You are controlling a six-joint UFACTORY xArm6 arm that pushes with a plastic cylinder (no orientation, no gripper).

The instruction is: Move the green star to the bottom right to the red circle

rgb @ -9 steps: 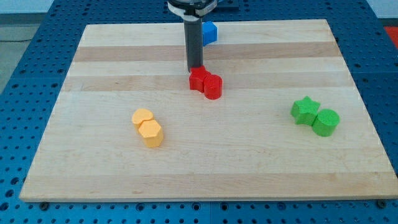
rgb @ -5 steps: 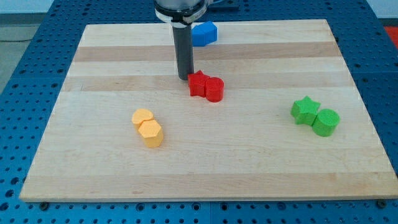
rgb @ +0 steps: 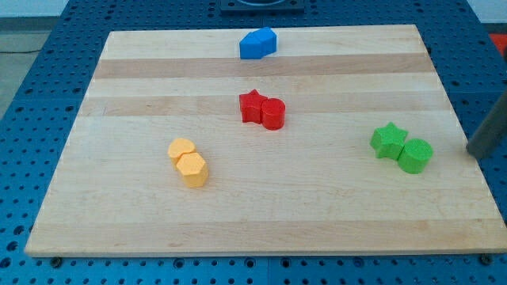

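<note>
The green star (rgb: 388,140) lies at the view's right, touching a green circle (rgb: 415,155) on its lower right. The red circle (rgb: 273,114) sits near the board's middle, touching a red star (rgb: 252,106) on its left. My tip (rgb: 474,153) shows at the view's right edge, on the board's right rim, to the right of the green circle and apart from it. Only the lower part of the rod is in view.
A blue block (rgb: 259,43) lies at the view's top near the board's far edge. Two yellow blocks (rgb: 188,162) touch each other at the lower left. The wooden board (rgb: 158,87) rests on a blue perforated table.
The rod has left its place beside the red star and now stands at the view's right edge beside the green blocks. The blocks have kept their places over the last half second.
</note>
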